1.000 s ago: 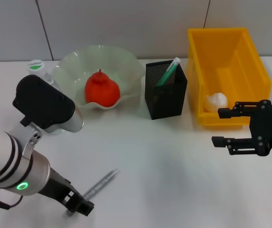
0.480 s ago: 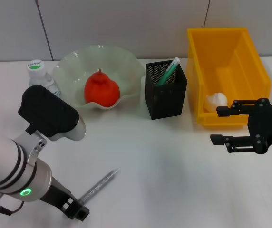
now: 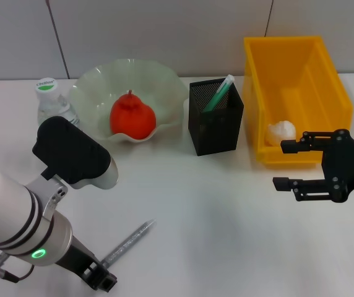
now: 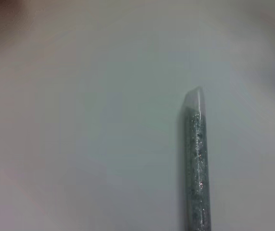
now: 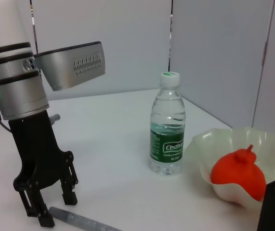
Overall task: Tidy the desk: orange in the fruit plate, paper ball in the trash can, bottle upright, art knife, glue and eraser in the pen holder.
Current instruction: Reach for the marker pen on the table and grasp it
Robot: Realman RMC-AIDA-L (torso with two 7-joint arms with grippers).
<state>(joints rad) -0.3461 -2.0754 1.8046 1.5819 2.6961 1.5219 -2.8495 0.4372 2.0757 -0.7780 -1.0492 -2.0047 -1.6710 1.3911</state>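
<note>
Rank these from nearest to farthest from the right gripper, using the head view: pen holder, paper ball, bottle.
From the right gripper:
1. Paper ball, just behind it, inside the yellow bin.
2. Pen holder, mid-table, toward the left arm.
3. Bottle, far across, beside the green bowl.

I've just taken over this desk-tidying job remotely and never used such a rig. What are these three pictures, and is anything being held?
It is a two-armed robot. The head view looks down at the desk; the other two come from wrist cameras.

The left end effector is open, straddling a glittery grey stick lying on the desk. The left wrist view shows that stick close up. The right end effector is open and empty in front of the trash can.

The orange sits in the fruit plate, the paper ball in the trash can, the bottle stands upright, and the pen holder holds a green pen. Nothing is held.
</note>
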